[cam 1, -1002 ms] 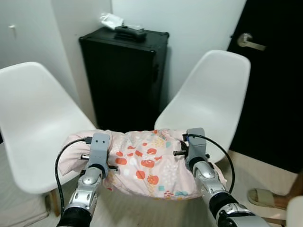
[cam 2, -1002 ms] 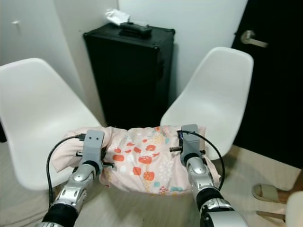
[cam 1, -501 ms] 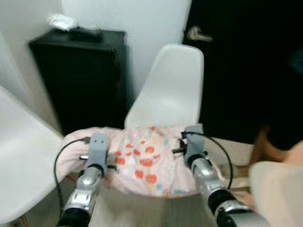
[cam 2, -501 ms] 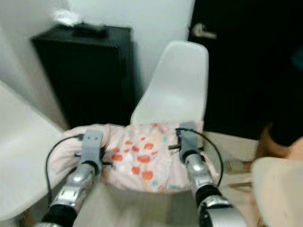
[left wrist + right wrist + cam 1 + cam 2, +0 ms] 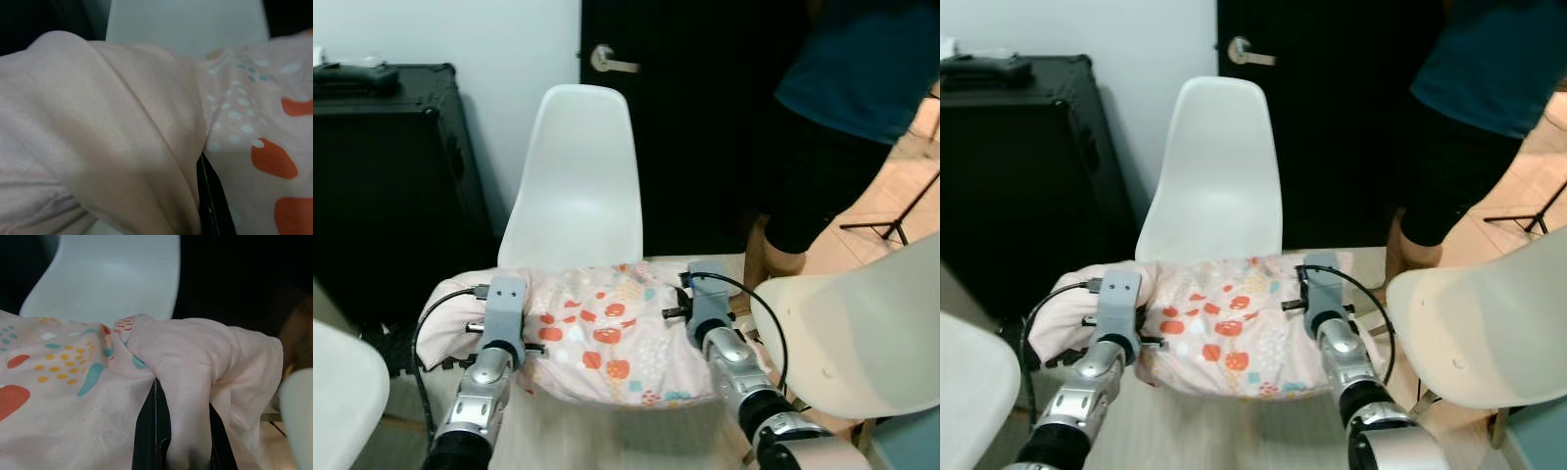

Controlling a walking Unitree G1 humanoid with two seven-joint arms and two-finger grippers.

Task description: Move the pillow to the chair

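Two silver arms reach forward from the bottom of the head views, and between them they carry the pillow (image 5: 602,333), a soft pink cushion printed with red and orange shapes and small teal marks. It hangs in the air just in front of the robot, a little sagging in the middle.

On its left end, the left gripper (image 5: 505,311) is buried in a bunched fold of the pink cloth. In the left wrist view one black finger (image 5: 210,200) shows pressed hard against the fabric, with the fold wrapped over it, so the fingers are closed on the pillow. On the other end, the right gripper (image 5: 708,304) does the same. The right wrist view shows its two black fingers (image 5: 146,431) drawn narrowly together, with a thick pleat of cloth pinched between them.

Just beyond the pillow stands a white chair (image 5: 578,181) with a tall moulded back. Its seat lies directly behind the cushion's far edge, though I cannot tell whether the two touch. A second white chair (image 5: 862,343) sits near the right arm, and part of a third (image 5: 342,392) near the left.

Further back are a black case (image 5: 386,176) on the left, a black door (image 5: 685,117) with a metal handle (image 5: 607,62), and a person (image 5: 842,117) in dark clothes standing at the right.
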